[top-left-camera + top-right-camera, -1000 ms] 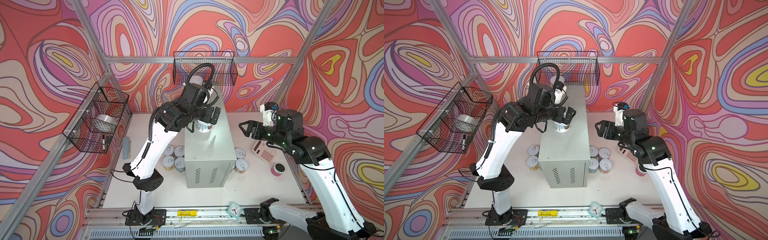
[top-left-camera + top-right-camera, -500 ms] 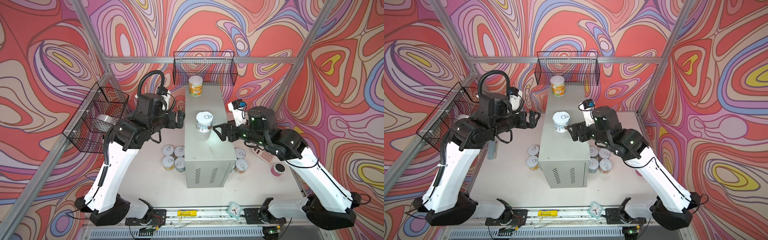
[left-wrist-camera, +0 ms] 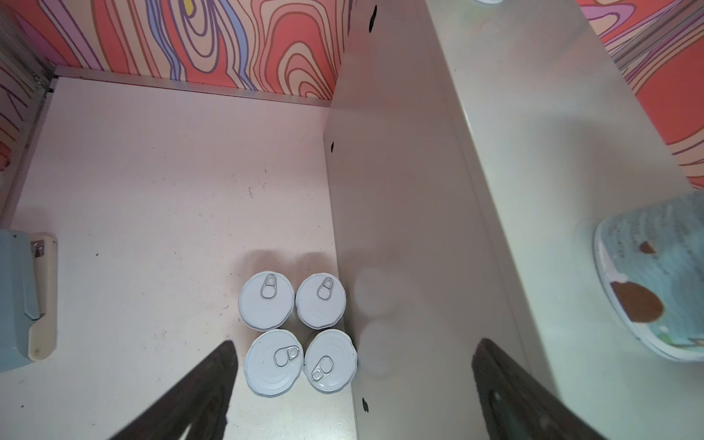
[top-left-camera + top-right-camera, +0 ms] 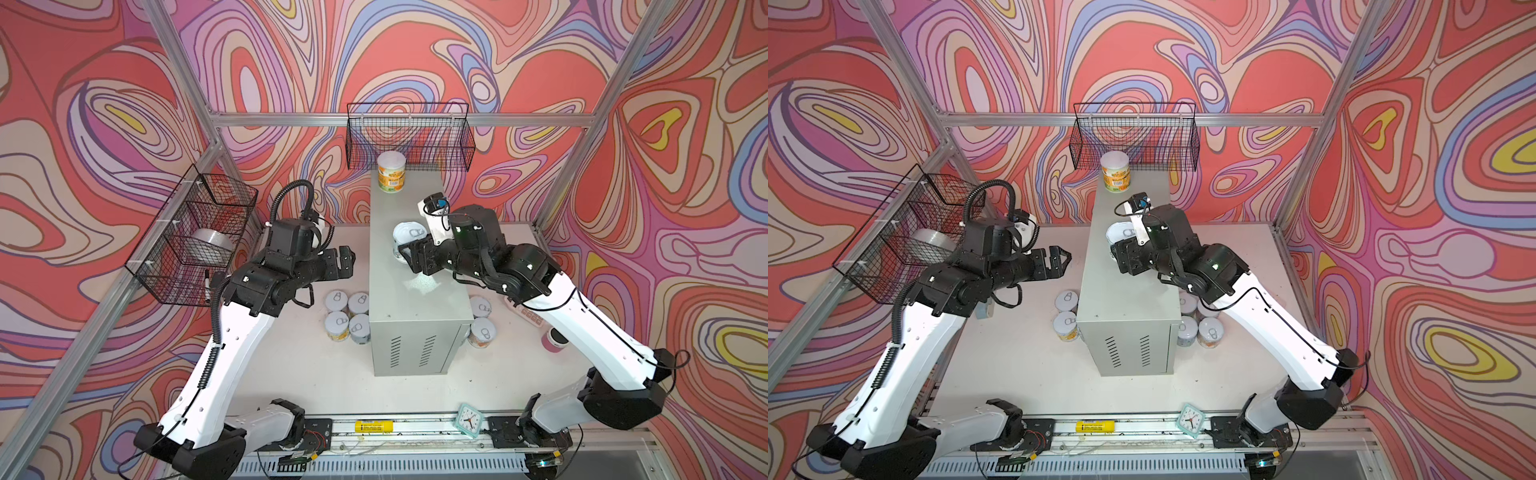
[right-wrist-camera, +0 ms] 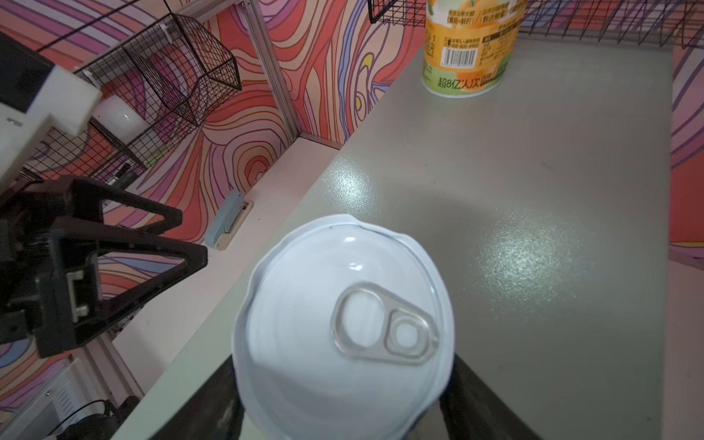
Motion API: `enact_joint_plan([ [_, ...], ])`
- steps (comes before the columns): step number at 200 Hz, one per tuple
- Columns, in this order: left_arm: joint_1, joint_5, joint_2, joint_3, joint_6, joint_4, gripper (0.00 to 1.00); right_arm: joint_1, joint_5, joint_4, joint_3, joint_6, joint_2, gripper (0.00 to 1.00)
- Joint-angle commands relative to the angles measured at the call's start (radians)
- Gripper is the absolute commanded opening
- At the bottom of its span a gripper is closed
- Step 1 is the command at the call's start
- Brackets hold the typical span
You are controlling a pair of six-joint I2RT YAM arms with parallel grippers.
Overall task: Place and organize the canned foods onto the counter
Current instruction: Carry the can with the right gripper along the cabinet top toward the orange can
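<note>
Right wrist: can (image 5: 343, 324) stands upright about mid-length on counter (image 5: 533, 190). R gripper (image 5: 341, 392) straddles it, one finger each side. Lid hides the contact, so can't tell if it's clamped or just close. Orange can (image 4: 391, 176) is upright at far end, well apart. L gripper (image 4: 347, 264) is off the counter's left side, jaws wide, empty. Left cans (image 4: 347, 318) and right cans (image 4: 1198, 320) are on table (image 4: 291, 374), four each side, tight to the box.

Handling, my read: stiff tin, prob full so some weight, won't crush. Paper label gives ok friction; lid + rim are slick metal, don't grab there. Take the side wall across the dia, mid-height, fingers square. Counter top is glossy, so can will skid if nudged off-centre.

Vs 1 s ago: L gripper was over the counter at this can, R was off to the right. Half a sec ago L had pulled clear, R jaws open just short of can. Now R is around it; can's spot looks unchanged.
</note>
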Motion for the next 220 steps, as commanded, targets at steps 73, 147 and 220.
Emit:
enact_joint_plan([
  [73, 0.010, 0.061, 0.044, -0.052, -0.005, 0.120, 0.96, 0.001, 0.222, -0.043, 0.194, -0.041, 0.179, 0.66],
  [147, 0.036, 0.084, 0.076, -0.051, 0.011, 0.142, 0.96, -0.098, 0.264, -0.064, 0.327, -0.005, 0.292, 0.68],
  [220, 0.059, 0.104, 0.085, -0.061, 0.011, 0.156, 0.96, -0.217, 0.189, -0.008, 0.377, -0.005, 0.373, 0.68],
])
